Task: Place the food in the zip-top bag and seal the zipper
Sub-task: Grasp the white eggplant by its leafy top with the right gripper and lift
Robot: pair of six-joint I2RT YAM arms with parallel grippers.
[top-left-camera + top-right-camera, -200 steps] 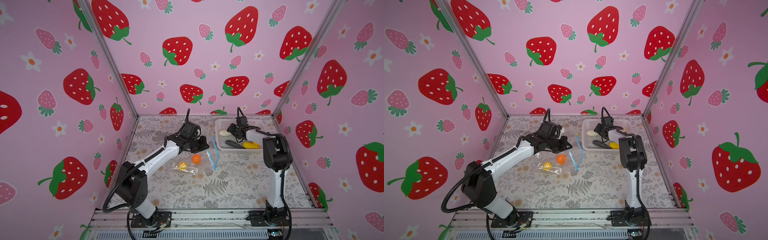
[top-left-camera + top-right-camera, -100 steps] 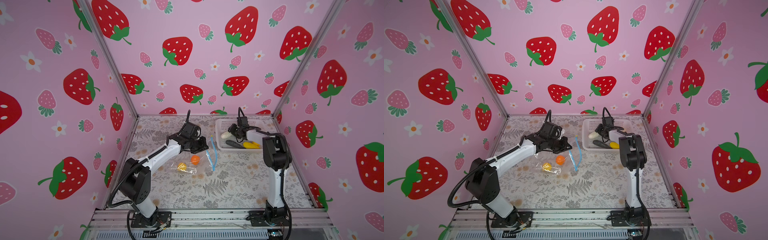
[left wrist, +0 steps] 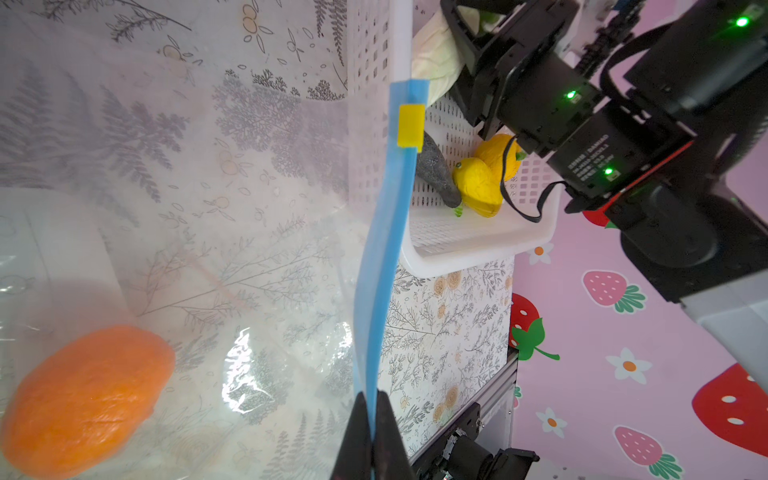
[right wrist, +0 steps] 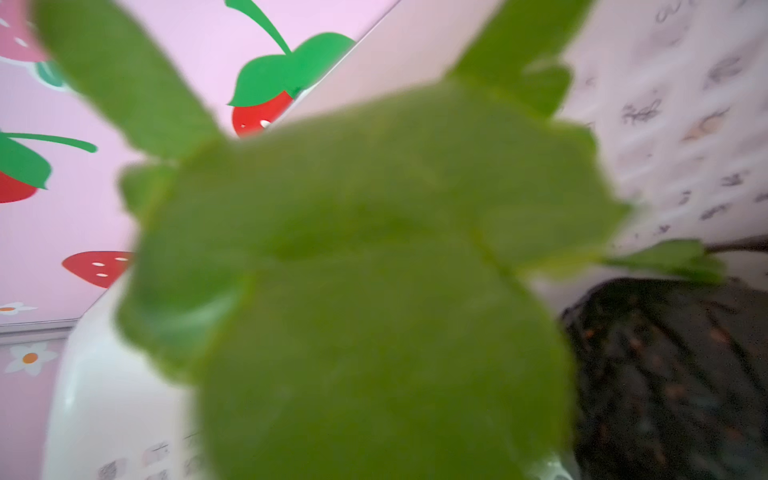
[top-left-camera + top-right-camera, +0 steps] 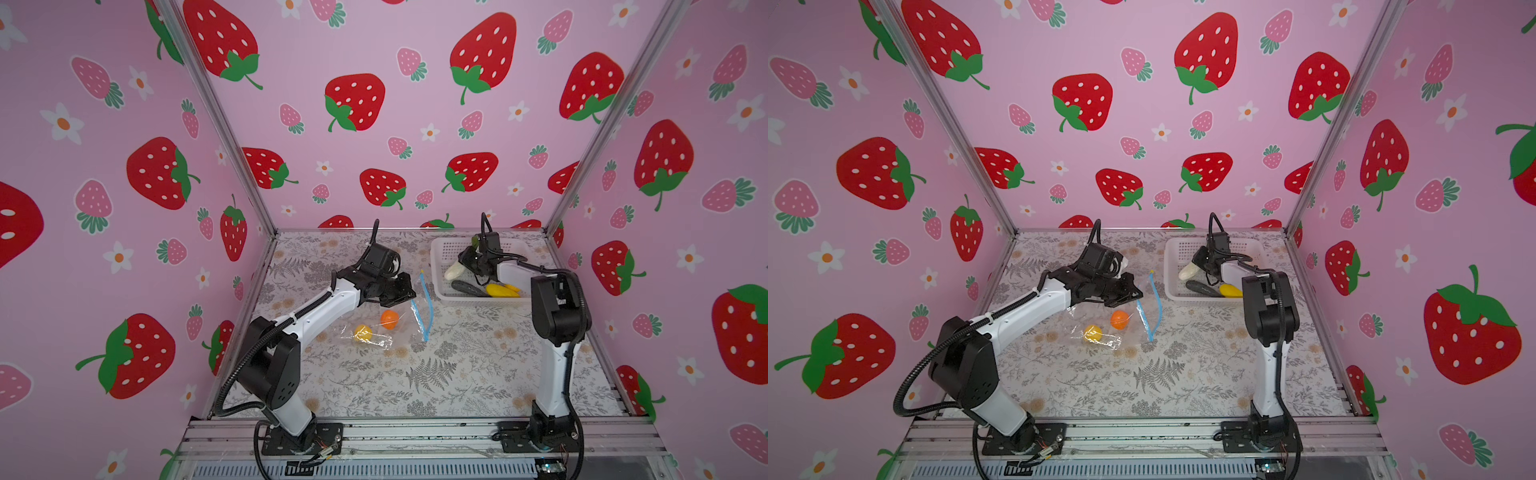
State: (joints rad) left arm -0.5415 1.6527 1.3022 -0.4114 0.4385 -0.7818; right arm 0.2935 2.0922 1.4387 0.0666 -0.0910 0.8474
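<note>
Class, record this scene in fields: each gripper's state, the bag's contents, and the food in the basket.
Left gripper: shut on the light-blue zipper strip of the clear zip-top bag
In bag: orange toy fruit, yellow toy fruit
Right gripper: in the white perforated basket, at the white toy vegetable; grip unclear
Also in basket: dark green toy vegetable, yellow toy pieces

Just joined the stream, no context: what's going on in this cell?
Left claw pinches the blue zipper of the zip-top bag, holding its mouth up. An orange fruit and a yellow fruit lie inside. Right claw is down in the white basket at a white, green-leafed vegetable; a grip can't be confirmed. A dark vegetable and yellow pieces also lie there.
</note>
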